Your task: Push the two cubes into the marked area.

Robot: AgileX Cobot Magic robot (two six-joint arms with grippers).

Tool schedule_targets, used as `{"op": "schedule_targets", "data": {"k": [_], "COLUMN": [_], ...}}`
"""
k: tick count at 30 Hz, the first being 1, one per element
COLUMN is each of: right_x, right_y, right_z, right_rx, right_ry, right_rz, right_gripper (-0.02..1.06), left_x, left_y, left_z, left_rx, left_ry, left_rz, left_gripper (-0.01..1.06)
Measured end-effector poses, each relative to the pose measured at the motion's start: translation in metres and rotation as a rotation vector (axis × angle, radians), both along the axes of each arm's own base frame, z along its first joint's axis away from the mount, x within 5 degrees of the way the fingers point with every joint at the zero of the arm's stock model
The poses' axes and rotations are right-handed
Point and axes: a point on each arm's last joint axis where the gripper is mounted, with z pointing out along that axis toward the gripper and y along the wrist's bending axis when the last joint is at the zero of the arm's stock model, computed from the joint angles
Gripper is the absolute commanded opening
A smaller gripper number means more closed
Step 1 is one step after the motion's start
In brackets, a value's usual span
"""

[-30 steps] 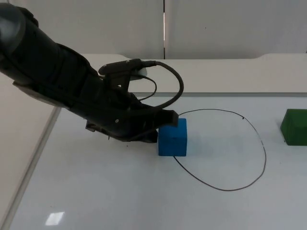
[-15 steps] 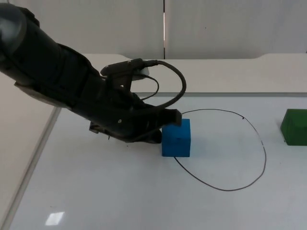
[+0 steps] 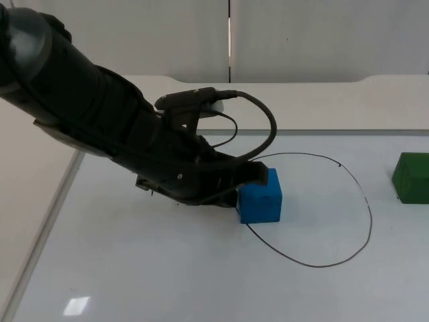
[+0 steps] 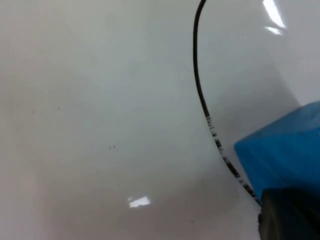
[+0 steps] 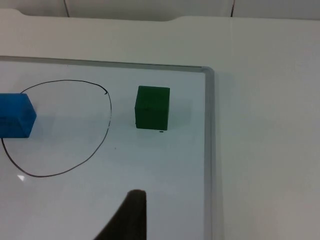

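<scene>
We see a white board (image 3: 134,268) bearing a blue cube (image 3: 261,198) on the drawn loop's (image 3: 348,253) left edge and a green cube (image 3: 411,177) far right.

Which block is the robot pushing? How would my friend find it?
Find the black drawn loop on the white board. On the loop's left edge, against the left hand, sits the blue cube. The other cube is green, outside the loop.

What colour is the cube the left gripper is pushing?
Blue cube, clearest in the top view, with the left gripper against it.
</scene>
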Motion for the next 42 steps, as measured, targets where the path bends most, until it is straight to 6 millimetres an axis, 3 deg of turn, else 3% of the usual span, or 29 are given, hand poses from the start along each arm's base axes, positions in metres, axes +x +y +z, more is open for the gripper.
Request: {"op": "schedule_targets", "data": {"k": [17, 27, 33, 42], "right_x": [0.0, 0.0, 0.0, 0.0], "right_y": [0.0, 0.0, 0.0, 0.0], "right_z": [0.0, 0.0, 0.0, 0.0], "right_rx": [0.0, 0.0, 0.0, 0.0], "right_ry": [0.0, 0.0, 0.0, 0.0], "right_rz": [0.0, 0.0, 0.0, 0.0], "right_gripper": [1.05, 1.05, 1.05, 1.05], "left_x": [-0.005, 0.002, -0.006, -0.004], "left_y": [-0.007, -0.013, -0.023, -0.021], "left_z": [0.0, 0.007, 0.002, 0.0], "left_rx": [-0.004, -0.02, -0.009, 0.024], "left_ry": [0.002, -0.028, -0.022, -0.037], "left_rz": [-0.017, -0.022, -0.056, -0.05], "left_gripper": [0.0, 0.0, 0.0, 0.0]}}
